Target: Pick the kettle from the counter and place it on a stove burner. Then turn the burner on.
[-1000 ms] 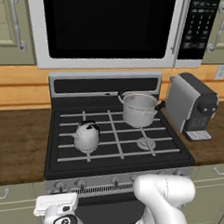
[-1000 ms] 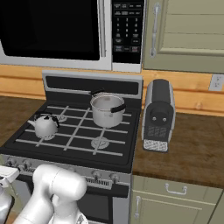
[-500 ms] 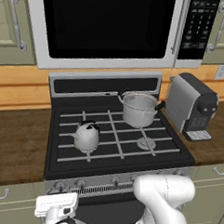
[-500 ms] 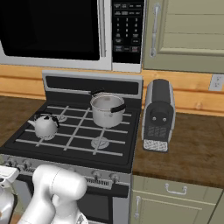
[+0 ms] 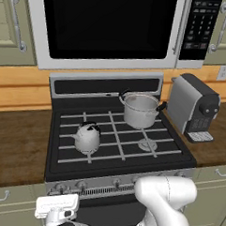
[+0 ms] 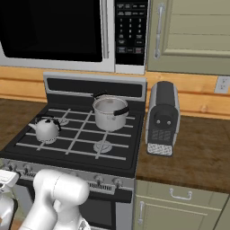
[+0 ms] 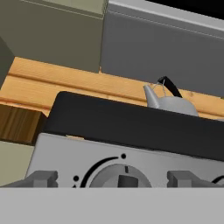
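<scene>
The stove's front edge hides the kettle point(image 7: 171, 103) base.

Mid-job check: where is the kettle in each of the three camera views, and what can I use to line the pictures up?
Left base view: the kettle sits on the stove's front-left burner, left of centre.
Right base view: the kettle is at the left, on the same burner.
Hand view: the kettle peeks over the stove's front edge, upper right of centre.
Shared landmark: the stove's front control panel with its knobs.
</scene>
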